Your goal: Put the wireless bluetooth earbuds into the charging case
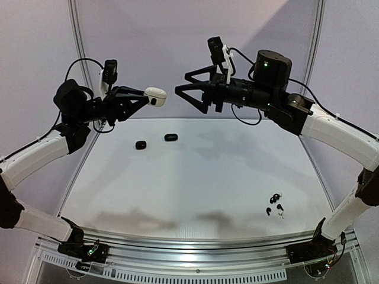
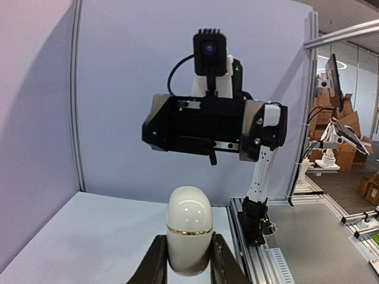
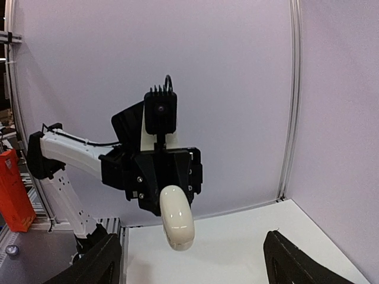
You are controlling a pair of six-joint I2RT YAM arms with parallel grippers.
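High above the table, my left gripper is shut on a white oval charging case. The left wrist view shows the case upright between the two fingers, its lid closed along a gold seam. My right gripper faces it from the right, a short gap away, open and empty. In the right wrist view the case hangs between and beyond my wide-spread fingertips. Several small earbuds, mostly black with a whitish one, lie on the table at the near right.
Two small black oval cases lie on the white table at the back left. Purple walls with metal uprights enclose the back and sides. An aluminium rail runs along the near edge.
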